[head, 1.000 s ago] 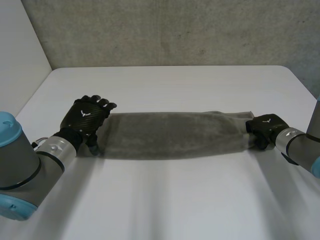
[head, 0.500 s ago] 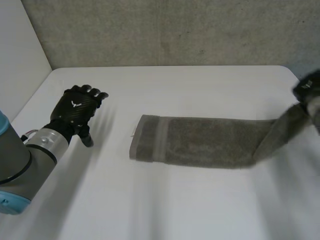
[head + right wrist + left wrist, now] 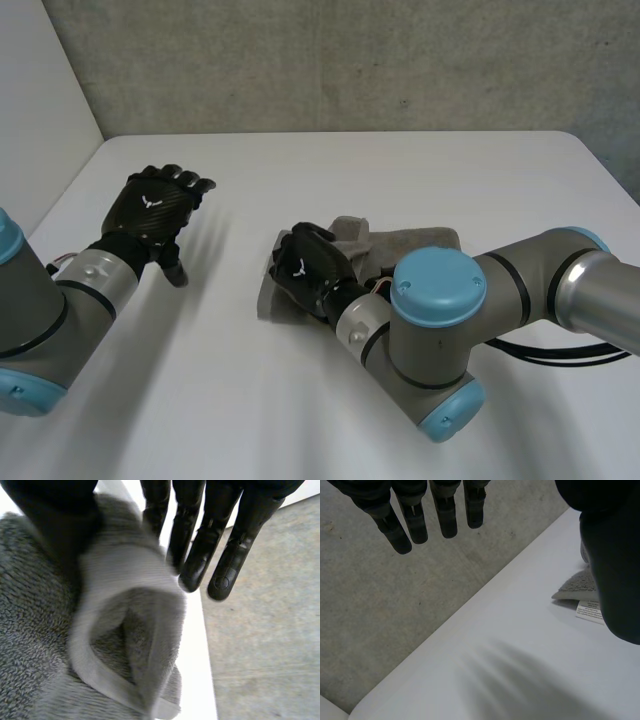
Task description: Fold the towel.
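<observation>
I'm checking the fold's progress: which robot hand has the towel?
The right robot hand: it is just releasing the grey towel from between thumb and fingers. The left robot hand hangs open over the table, apart from the towel.

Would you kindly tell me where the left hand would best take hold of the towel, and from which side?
Probably the hemmed end of the towel, at its near corner. That end lies flat on the table, facing the open left hand across bare surface, so a low approach from the robot's left suits. The right hand is just releasing the folded-over end on top; stay clear.
</observation>
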Controlling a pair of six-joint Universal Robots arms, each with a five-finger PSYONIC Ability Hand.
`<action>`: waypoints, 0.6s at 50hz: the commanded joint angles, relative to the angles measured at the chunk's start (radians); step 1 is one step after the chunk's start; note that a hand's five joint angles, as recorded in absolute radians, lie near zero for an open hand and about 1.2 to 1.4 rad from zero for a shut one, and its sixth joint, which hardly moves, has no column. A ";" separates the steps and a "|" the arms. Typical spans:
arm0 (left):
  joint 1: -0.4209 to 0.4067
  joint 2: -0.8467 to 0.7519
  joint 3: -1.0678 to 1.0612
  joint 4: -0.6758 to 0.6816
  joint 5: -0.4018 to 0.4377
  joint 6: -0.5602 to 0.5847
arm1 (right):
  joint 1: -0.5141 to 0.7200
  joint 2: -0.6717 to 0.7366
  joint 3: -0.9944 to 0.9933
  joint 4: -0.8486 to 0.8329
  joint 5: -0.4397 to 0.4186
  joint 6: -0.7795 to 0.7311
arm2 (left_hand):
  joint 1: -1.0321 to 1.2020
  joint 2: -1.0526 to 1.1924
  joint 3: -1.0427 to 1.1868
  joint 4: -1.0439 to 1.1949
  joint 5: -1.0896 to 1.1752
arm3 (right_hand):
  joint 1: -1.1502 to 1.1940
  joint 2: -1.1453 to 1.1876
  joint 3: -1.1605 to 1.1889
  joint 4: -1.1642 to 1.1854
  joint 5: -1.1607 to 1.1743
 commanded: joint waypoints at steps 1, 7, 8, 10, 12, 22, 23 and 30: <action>-0.018 -0.014 0.028 0.000 -0.001 0.001 | -0.028 -0.040 0.024 0.011 -0.008 0.109 | -0.077 -0.065 -0.054 -0.069 -0.204 | -0.537 -0.539 -0.590 -0.585 -0.547; -0.093 -0.039 0.067 0.000 -0.023 0.002 | -0.179 -0.228 0.137 0.068 -0.003 0.357 | -0.068 -0.057 -0.045 -0.060 -0.196 | -0.537 -0.539 -0.590 -0.585 -0.547; -0.116 -0.049 0.080 0.000 -0.032 0.002 | -0.215 -0.267 0.171 0.092 -0.009 0.421 | -0.065 -0.054 -0.042 -0.057 -0.193 | -0.537 -0.539 -0.590 -0.585 -0.547; -0.141 -0.058 0.090 0.000 -0.042 0.002 | -0.247 -0.301 0.201 0.115 -0.009 0.483 | -0.062 -0.051 -0.039 -0.054 -0.190 | -0.537 -0.539 -0.590 -0.585 -0.547; -0.167 -0.071 0.101 0.000 -0.052 0.001 | -0.272 -0.327 0.232 0.140 -0.014 0.536 | -0.059 -0.048 -0.036 -0.052 -0.187 | -0.537 -0.539 -0.590 -0.585 -0.547; -0.354 -0.175 0.193 -0.003 -0.087 0.002 | -0.419 -0.396 0.392 0.180 -0.028 0.592 | -0.056 -0.045 -0.034 -0.049 -0.184 | -0.537 -0.539 -0.590 -0.585 -0.547; -0.383 -0.195 0.212 -0.003 -0.093 0.002 | -0.431 -0.396 0.405 0.180 -0.029 0.588 | -0.056 -0.045 -0.034 -0.049 -0.184 | -0.537 -0.539 -0.590 -0.585 -0.547; -0.495 -0.305 0.322 -0.006 -0.115 -0.010 | -0.453 -0.390 0.445 0.174 -0.063 0.575 | -0.056 -0.045 -0.034 -0.049 -0.184 | -0.537 -0.539 -0.590 -0.585 -0.547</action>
